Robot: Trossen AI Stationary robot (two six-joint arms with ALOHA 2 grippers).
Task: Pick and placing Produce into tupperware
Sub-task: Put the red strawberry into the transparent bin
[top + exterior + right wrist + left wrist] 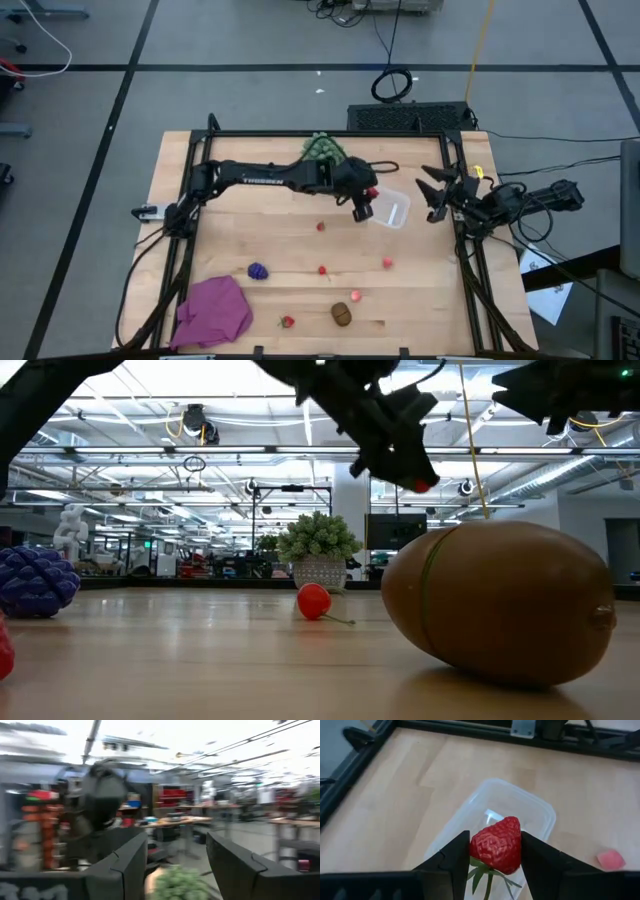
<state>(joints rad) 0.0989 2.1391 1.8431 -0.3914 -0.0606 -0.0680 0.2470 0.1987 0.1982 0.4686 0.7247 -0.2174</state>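
My left gripper (364, 203) hovers at the far-left corner of the clear tupperware (393, 209) and is shut on a red strawberry (497, 845). In the left wrist view the tupperware (530, 807) lies right under the berry. On the table lie a purple grape cluster (258, 270), a brown kiwi (342, 314) and several small red pieces, among them one (321, 226) and another (387, 263). My right gripper (436, 192) waits open at the table's right edge, raised off the table. My left gripper pinches the strawberry by its two opposite sides (476, 846), one finger on each. The fingers (451, 857) slant down from above. The berry is lifted clear over the tupperware, its green leaves (481, 874) toward the gripper's body.
A green potted plant (322, 150) stands at the far edge behind the left arm. A magenta cloth (213, 310) lies at the near left corner. A black frame (300, 133) borders the table. In the low view the kiwi (500, 600) looms large close to the camera.
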